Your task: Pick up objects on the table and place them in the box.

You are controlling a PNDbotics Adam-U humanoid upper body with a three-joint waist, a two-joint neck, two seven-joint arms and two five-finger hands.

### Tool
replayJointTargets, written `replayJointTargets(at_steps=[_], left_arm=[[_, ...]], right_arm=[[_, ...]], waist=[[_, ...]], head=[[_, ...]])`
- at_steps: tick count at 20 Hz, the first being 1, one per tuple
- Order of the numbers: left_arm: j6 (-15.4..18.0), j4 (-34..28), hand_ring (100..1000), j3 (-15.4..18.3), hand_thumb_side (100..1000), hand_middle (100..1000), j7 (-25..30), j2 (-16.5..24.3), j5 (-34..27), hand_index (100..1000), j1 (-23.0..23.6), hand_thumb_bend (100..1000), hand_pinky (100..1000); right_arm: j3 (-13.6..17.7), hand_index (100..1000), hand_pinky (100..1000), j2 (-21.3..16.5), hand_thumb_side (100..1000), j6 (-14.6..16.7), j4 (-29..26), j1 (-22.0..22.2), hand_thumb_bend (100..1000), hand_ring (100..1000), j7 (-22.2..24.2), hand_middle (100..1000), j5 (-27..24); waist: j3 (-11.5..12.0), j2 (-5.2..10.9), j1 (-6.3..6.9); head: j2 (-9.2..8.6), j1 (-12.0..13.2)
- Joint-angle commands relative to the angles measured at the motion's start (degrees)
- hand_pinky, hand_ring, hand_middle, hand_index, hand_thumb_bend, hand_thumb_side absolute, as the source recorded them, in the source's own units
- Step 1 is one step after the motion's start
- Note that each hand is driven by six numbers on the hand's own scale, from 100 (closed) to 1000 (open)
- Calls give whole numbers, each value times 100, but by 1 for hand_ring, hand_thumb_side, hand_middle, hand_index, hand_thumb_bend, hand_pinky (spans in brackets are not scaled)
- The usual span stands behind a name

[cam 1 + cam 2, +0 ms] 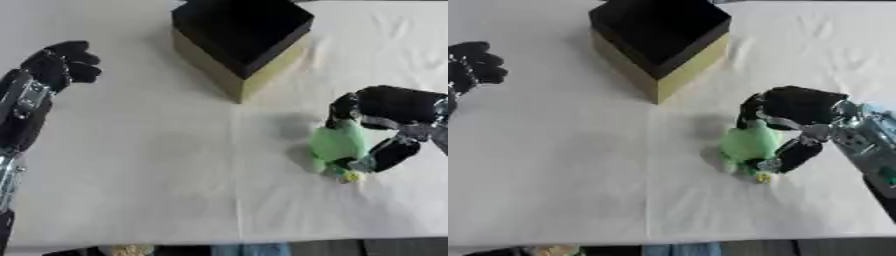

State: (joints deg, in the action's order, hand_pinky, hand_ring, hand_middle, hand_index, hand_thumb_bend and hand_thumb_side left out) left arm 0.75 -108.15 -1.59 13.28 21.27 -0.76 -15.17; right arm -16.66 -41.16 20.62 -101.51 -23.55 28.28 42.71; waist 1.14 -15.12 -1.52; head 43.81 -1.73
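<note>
1. The tabletop [131, 165] is covered in a white cloth that fills almost the whole view; a faint crease runs down it from below the box toward the near edge.
2. The box [241, 37] stands at the far middle of the tabletop, turned so that one corner points toward the robot. It is open on top, dark inside, with tan outer walls. Nothing can be made out inside it.
3. The right hand [798, 112] comes in from the right side, well to the right of the crease and nearer than the box. Its fingers [752, 111] are curled down over the top of a green toy, and the thumb [794, 155] wraps round the toy's near right side, so the hand has hold of it.
4. The left hand [61, 62] hovers at the far left, well apart from the box and the toy, held up with its fingers partly bent and nothing in them. The silver and black forearm runs down the left edge.
5. The toy [337, 145] is soft-looking and pale green, with a small yellow bit at its near lower end. It sits in front of and to the right of the box, apart from it. A shadow lies on the cloth to its left; whether it touches the tabletop or is lifted I cannot tell.
</note>
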Motion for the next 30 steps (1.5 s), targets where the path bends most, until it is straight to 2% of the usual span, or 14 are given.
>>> replayJointTargets(at_steps=[1, 9, 13, 16, 22, 26, 30], left_arm=[[8, -69, 735, 2, 915, 706, 19, 154, 13, 868, -43, 475, 776], [10, -74, 735, -14, 915, 706, 32, 210, 12, 867, -30, 475, 776], [12, -76, 735, -36, 916, 707, 55, 221, 13, 867, -35, 474, 776], [14, -78, 735, -61, 916, 707, 80, 221, 11, 868, -56, 474, 776], [13, -78, 736, -132, 918, 707, 154, 202, -1, 868, -125, 474, 776], [12, -79, 736, -174, 919, 707, 201, 169, -7, 868, -158, 474, 777], [9, -86, 736, -225, 919, 707, 257, 116, -27, 867, -208, 474, 777]], right_arm=[[134, 569, 589, -215, 258, -3, -171, -89, 286, 432, -199, 398, 15], [373, 555, 589, -787, 237, -212, -627, -452, 303, 421, -357, 387, -744], [454, 555, 592, -1097, 214, -333, -636, -938, 325, 423, -366, 389, -1023], [450, 551, 592, -1189, 200, -373, -486, -1409, 340, 418, -372, 386, -1159], [367, 554, 606, -970, 181, -329, 370, -2435, 371, 415, -398, 381, -975], [381, 546, 615, -581, 167, -210, 1219, -3027, 381, 408, -556, 373, -521], [576, 533, 616, -79, 158, -180, 2311, -3531, 369, 392, -983, 359, 128]], waist=[[-10, 116, -4], [-16, 143, -52], [8, 136, -74], [41, 114, -87], [201, 57, -147], [331, 17, -173], [516, -18, -193]], head=[[31, -8], [31, 4], [-11, -36], [-77, -76], [-209, -177], [-274, -266], [-352, -390]])
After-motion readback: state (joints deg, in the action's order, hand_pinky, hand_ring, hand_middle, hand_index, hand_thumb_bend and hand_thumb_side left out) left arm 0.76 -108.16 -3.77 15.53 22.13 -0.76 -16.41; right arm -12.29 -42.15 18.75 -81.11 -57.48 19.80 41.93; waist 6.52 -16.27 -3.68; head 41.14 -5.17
